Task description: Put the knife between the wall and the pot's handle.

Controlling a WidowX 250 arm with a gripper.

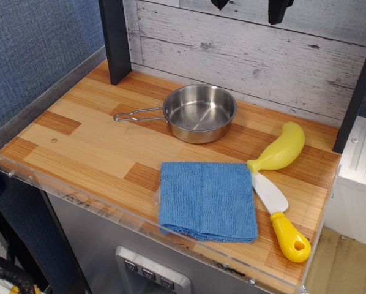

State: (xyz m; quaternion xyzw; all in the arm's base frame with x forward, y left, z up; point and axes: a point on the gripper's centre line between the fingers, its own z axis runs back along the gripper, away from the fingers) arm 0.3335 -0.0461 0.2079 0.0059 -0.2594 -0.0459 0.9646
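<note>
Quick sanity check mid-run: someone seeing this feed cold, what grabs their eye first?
Probably the shiny pot at the back of the wooden table, its wire handle pointing left toward the blue-grey wall. Next, the folded blue cloth at the front edge, with the knife and a yellow banana toy just right of it. The gripper is out of view.

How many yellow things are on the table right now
2: the banana-shaped toy near the right edge behind the blue cloth, and the knife with its yellow handle at the front right corner, right of the cloth.
</note>
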